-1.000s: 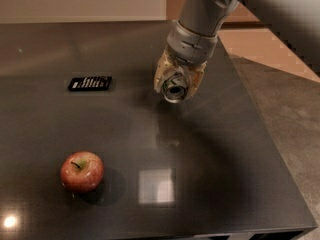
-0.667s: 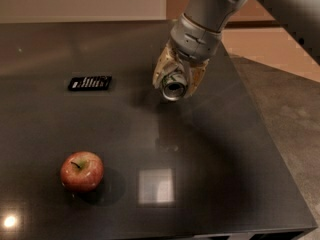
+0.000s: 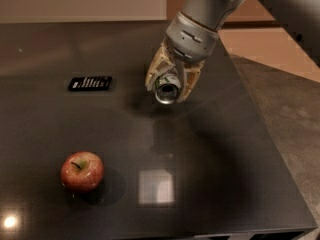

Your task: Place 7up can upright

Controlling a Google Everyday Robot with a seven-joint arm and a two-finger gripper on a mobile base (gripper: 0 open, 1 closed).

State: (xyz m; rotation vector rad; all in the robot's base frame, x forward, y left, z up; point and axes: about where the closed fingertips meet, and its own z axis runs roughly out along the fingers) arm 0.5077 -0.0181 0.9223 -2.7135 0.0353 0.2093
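Note:
My gripper [image 3: 168,86] hangs over the middle of the dark table [image 3: 225,149], a little right of centre. Its pale fingers [image 3: 152,74] are shut on the 7up can [image 3: 166,89]. The can is tilted, with its silver end facing the camera and down; most of its body is hidden between the fingers. It is held a little above the table top, and its reflection shows just below.
A red apple [image 3: 82,171] sits at the front left of the table. A flat black rectangular device [image 3: 90,83] lies at the left, level with the gripper. The table's right edge [image 3: 260,114] borders a grey floor.
The gripper with the can has shifted slightly to the left and up and tilted a little. The apple and the black device have not moved.

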